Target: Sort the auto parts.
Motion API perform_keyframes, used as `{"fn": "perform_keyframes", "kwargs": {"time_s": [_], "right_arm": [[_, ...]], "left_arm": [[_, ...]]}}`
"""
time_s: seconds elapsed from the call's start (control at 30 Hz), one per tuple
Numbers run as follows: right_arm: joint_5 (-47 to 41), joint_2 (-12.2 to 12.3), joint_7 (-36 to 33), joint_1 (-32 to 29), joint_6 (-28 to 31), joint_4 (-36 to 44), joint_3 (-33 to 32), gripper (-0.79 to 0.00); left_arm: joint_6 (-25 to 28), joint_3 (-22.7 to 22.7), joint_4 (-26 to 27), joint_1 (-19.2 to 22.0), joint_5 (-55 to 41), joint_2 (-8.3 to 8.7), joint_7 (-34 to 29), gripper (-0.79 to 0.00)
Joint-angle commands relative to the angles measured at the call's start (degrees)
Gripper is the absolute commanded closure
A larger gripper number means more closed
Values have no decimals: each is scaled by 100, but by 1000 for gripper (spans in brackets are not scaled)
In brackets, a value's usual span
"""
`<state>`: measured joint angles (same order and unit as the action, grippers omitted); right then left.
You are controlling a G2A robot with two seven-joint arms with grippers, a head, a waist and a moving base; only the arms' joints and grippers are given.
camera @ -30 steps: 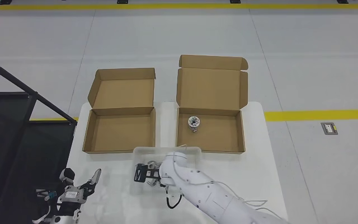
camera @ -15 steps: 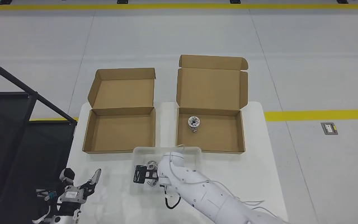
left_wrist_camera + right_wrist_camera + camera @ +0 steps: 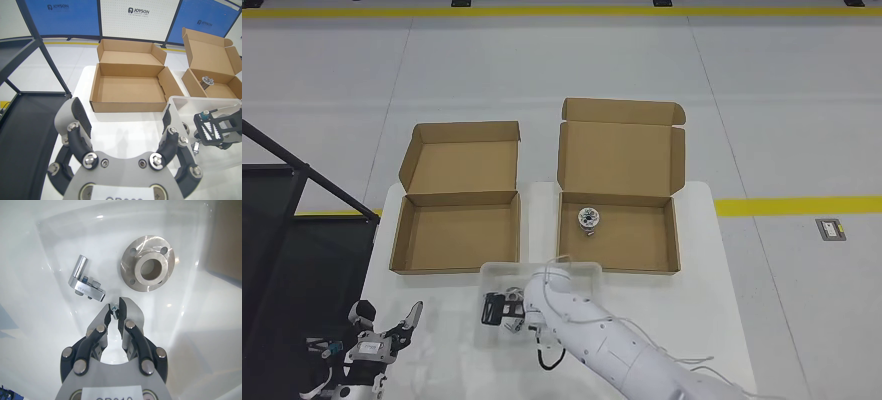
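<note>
Flanking bolt (image 3: 114, 312) in right pincer (image 3: 114, 308): bracket (image 3: 86, 288), flange (image 3: 147, 266).

Two cardboard boxes (image 3: 455, 235) (image 3: 634, 245), one bin (image 3: 542, 267), one bolt (image 3: 114, 310), three other parts (image 3: 147, 263) (image 3: 86, 285) (image 3: 588, 217).

This is a factory-style workshop or test hall. It has a smooth pale floor (image 3: 542, 80) marked with yellow lines (image 3: 802, 206), white pegboard partitions (image 3: 136, 20) between blue panels (image 3: 62, 20), and a black metal rack (image 3: 24, 121). A white desk (image 3: 442, 320) carries open cardboard boxes (image 3: 457, 235) and a clear bin (image 3: 28, 256) of machined metal parts (image 3: 147, 266).
</note>
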<state>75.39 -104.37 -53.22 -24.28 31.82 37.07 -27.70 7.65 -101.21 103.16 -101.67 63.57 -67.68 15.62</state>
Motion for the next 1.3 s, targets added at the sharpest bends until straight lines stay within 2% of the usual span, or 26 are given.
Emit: {"fn": "perform_keyframes", "kwargs": {"time_s": [0.0, 0.1, 0.2, 0.27, 0.37, 0.57, 0.73, 0.83, 0.93, 1.13, 1.2, 1.27], "right_arm": [[9, -12, 9, 13, 4, -39, -9, -157], [10, -30, 42, 25, 30, -109, -27, -200], [19, -49, 88, 38, 54, -175, -43, -182], [32, -58, 107, 44, 62, -204, -48, -142], [48, -72, 130, 60, 83, -257, -62, 0], [113, -54, 256, 122, 66, -228, -150, 0], [244, 103, 434, 167, 163, 141, -366, 0], [471, 306, 530, 94, 179, 646, -600, 0], [740, 584, 360, -151, 223, 1505, -964, 0], [1198, 1174, -499, -1306, 699, 4060, -1987, 0], [1303, 1313, -630, -1711, 873, 4762, -2293, 0], [1416, 1407, -732, -2028, 799, 5262, -2576, 0]], "left_arm": [[0, 0, 0, 0, 0, 0, 0, -785], [0, 0, 0, 0, 0, 0, 0, -785], [0, 0, 0, 0, 0, 0, 0, -785], [0, 0, 0, 0, 0, 0, 0, -785], [0, 0, 0, 0, 0, 0, 0, -785], [0, 0, 0, 0, 0, 0, 0, -785], [0, 0, 0, 0, 0, 0, 0, -785], [0, 0, 0, 0, 0, 0, 0, -785], [0, 0, 0, 0, 0, 0, 0, -785], [0, 0, 0, 0, 0, 0, 0, -785], [0, 0, 0, 0, 0, 0, 0, -785], [0, 0, 0, 0, 0, 0, 0, -785]]}}
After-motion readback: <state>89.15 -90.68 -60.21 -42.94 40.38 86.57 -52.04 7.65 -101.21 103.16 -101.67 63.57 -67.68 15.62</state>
